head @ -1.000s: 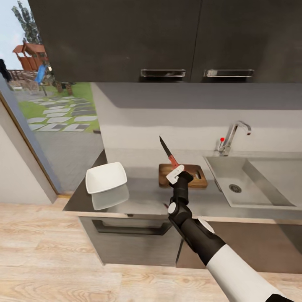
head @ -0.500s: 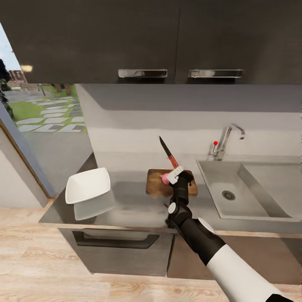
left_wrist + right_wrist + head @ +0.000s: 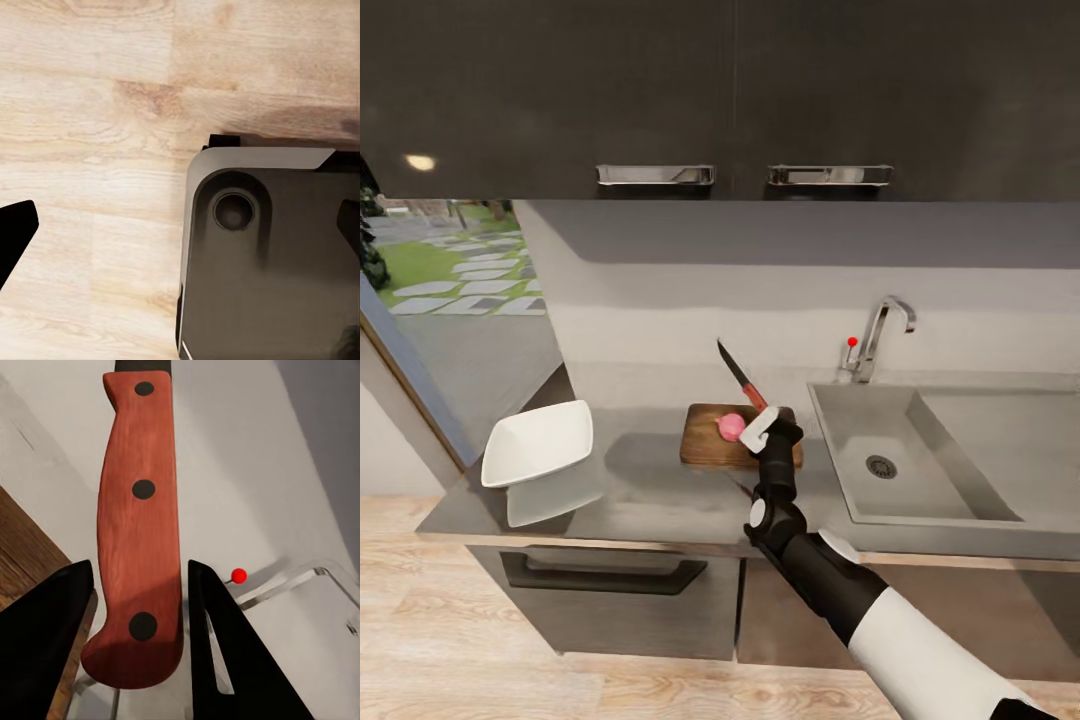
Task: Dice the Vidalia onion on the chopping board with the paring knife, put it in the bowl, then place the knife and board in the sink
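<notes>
Clamped on the red handle of the paring knife [image 3: 740,376], the right gripper [image 3: 757,428] is holding its blade tilted up over the chopping board [image 3: 705,440], where the Vidalia onion [image 3: 731,427] is sitting. Left gripper [image 3: 180,247] is hanging spread wide over wooden floor [image 3: 90,112]. No writing is showing anywhere.
</notes>
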`<state>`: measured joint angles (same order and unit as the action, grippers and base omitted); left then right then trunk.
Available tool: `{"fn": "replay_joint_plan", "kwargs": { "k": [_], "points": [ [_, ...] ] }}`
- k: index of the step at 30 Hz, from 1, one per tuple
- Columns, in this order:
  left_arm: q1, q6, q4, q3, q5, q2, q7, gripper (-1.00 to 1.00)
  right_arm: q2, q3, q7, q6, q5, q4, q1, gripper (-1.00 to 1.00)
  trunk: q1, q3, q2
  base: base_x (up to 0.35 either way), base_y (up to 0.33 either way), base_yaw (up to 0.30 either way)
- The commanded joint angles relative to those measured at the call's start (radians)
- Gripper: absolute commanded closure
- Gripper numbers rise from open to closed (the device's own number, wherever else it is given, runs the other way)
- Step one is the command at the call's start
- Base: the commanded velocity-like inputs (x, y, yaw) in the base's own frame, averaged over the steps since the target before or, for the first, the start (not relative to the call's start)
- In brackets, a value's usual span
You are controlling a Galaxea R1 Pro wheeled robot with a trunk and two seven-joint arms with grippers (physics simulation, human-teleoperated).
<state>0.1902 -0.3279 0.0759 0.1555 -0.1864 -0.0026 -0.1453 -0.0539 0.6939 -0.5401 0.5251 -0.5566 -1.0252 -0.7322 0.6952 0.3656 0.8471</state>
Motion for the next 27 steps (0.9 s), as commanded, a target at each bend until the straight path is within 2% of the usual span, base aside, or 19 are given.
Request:
{"fn": "replay_joint_plan", "kwargs": {
  "k": [1,15,20,27],
  "points": [
    [0.002,-0.007,0.004,0.009,-0.008,0.000,0.000,-1.00,0.000,0.003,-0.001,0.007,-0.005,0.001,-0.001,1.00,0.000,0.001,0.001,0.000,-0.004,0.000],
    [0.002,-0.007,0.004,0.008,-0.008,0.000,0.000,-1.00,-0.002,0.007,-0.001,0.007,-0.005,0.019,-0.001,1.00,0.000,0.001,0.001,0.000,0.000,0.000],
    [0.002,-0.007,0.004,0.008,-0.008,0.000,0.000,-1.00,-0.003,0.049,0.000,0.007,-0.005,0.039,-0.001,1.00,0.000,0.001,0.001,0.000,0.000,0.000],
    [0.002,-0.007,0.004,0.008,-0.008,0.000,0.000,-1.00,-0.008,0.058,0.000,0.006,-0.005,0.066,-0.001,1.00,0.000,0.001,0.001,0.000,0.000,0.000]
  ]
}}
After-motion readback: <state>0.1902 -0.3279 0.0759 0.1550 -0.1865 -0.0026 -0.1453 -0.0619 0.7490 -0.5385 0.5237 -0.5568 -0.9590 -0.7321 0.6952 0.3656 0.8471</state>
